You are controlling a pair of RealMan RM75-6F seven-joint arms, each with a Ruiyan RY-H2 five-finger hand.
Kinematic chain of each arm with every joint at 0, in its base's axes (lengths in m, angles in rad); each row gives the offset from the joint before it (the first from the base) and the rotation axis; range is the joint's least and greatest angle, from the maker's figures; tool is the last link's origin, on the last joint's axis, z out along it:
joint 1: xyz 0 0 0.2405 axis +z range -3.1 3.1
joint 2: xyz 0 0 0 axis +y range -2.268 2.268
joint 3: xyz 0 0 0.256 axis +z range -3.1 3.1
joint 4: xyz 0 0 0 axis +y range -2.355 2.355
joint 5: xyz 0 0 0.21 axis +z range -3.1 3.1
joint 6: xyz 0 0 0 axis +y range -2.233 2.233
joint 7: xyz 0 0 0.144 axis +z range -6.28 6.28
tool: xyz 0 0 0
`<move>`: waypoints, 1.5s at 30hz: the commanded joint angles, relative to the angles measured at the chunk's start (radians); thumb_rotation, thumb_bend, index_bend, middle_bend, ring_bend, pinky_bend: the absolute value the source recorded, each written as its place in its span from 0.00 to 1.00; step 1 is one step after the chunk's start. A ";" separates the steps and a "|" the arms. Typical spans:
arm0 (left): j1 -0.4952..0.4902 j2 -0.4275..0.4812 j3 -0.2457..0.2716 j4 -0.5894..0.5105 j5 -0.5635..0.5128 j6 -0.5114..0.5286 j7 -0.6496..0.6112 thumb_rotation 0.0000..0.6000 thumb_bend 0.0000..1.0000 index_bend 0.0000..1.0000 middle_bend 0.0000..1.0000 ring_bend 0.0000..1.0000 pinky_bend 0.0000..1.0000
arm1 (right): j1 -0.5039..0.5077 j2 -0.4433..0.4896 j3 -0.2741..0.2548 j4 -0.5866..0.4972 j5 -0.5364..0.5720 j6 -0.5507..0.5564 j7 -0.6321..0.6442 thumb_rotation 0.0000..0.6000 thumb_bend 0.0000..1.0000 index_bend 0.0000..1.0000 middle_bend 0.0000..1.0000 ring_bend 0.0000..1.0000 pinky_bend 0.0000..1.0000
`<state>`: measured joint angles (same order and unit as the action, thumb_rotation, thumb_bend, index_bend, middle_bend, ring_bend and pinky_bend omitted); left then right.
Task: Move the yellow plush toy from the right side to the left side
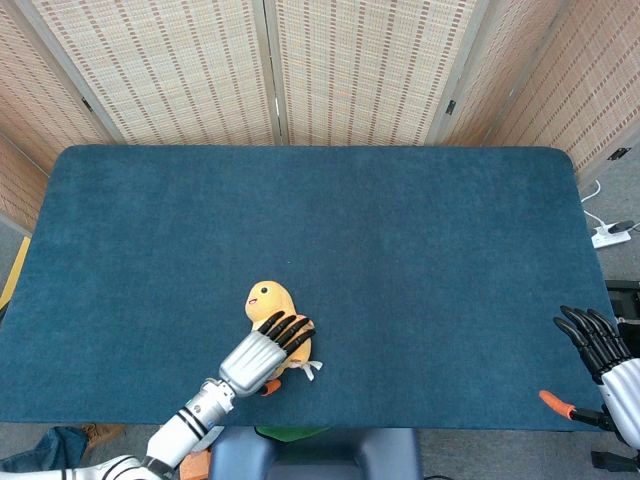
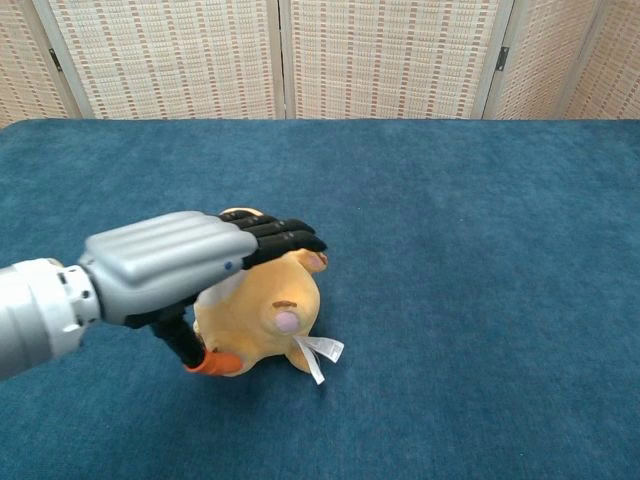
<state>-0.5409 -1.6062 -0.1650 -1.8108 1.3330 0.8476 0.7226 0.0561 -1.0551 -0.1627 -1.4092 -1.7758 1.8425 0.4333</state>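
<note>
The yellow plush toy point(image 1: 265, 297) lies on its back on the blue table point(image 1: 400, 230), near the front edge and a little left of the middle. A white tag sticks out at its foot end. In the chest view its belly and one pink-soled foot point(image 2: 270, 312) show below my left hand point(image 2: 180, 262). That hand point(image 1: 262, 352) hovers flat over the toy with its fingers stretched out across the body. Its orange-tipped thumb sits low beside the toy's near end, and no grip on the toy shows. My right hand point(image 1: 603, 352) hangs with fingers spread over the table's right front corner.
Woven screen panels point(image 1: 270, 70) stand behind the table's far edge. A white power strip point(image 1: 610, 236) lies on the floor to the right. The toy is close to the table's front edge point(image 1: 400, 425).
</note>
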 commanded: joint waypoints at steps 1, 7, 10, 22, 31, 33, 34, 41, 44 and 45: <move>-0.060 -0.057 -0.023 0.057 -0.065 -0.024 0.041 1.00 0.23 0.00 0.00 0.00 0.02 | -0.005 0.000 0.005 0.005 -0.004 -0.004 0.001 1.00 0.05 0.00 0.00 0.00 0.00; -0.086 -0.082 -0.011 0.115 -0.130 -0.002 0.011 1.00 0.25 0.14 0.16 0.14 0.34 | -0.014 -0.001 0.022 0.014 -0.009 -0.004 0.011 1.00 0.05 0.00 0.00 0.00 0.00; -0.068 -0.098 0.004 0.154 -0.060 0.081 -0.035 1.00 0.36 0.38 0.43 0.43 0.66 | -0.018 -0.002 0.024 0.015 -0.019 -0.006 0.008 1.00 0.05 0.00 0.00 0.00 0.00; 0.094 0.028 0.149 0.184 0.318 0.526 -0.159 1.00 0.68 0.72 0.89 0.81 1.00 | -0.033 -0.009 0.028 0.006 -0.055 -0.021 -0.038 1.00 0.05 0.00 0.00 0.00 0.00; 0.227 0.229 0.182 0.317 0.283 0.671 -0.368 1.00 0.66 0.73 0.90 0.81 1.00 | -0.036 -0.026 0.028 -0.046 -0.090 -0.049 -0.126 1.00 0.05 0.00 0.00 0.00 0.00; 0.245 0.211 0.191 0.387 0.261 0.662 -0.466 1.00 0.64 0.72 0.89 0.81 1.00 | -0.035 -0.028 0.036 -0.067 -0.087 -0.051 -0.134 1.00 0.05 0.00 0.00 0.00 0.00; 0.250 0.199 0.196 0.413 0.251 0.649 -0.508 1.00 0.63 0.71 0.89 0.81 1.00 | -0.036 -0.030 0.040 -0.072 -0.084 -0.050 -0.140 1.00 0.05 0.00 0.00 0.00 0.00; 0.250 0.067 0.213 0.604 0.269 0.604 -0.584 1.00 0.53 0.63 0.78 0.75 0.98 | -0.032 -0.039 0.042 -0.084 -0.086 -0.084 -0.170 1.00 0.05 0.00 0.00 0.00 0.00; 0.244 0.048 0.220 0.602 0.272 0.575 -0.577 1.00 0.41 0.41 0.61 0.65 0.89 | -0.032 -0.038 0.045 -0.086 -0.085 -0.088 -0.169 1.00 0.05 0.00 0.00 0.00 0.00; 0.242 0.051 0.224 0.595 0.266 0.554 -0.561 1.00 0.38 0.29 0.52 0.57 0.82 | -0.032 -0.037 0.045 -0.086 -0.085 -0.088 -0.168 1.00 0.05 0.00 0.00 0.00 0.00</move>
<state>-0.2978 -1.5512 0.0500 -1.2115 1.6018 1.4276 0.1510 0.0240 -1.0929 -0.1181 -1.4946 -1.8607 1.7545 0.2653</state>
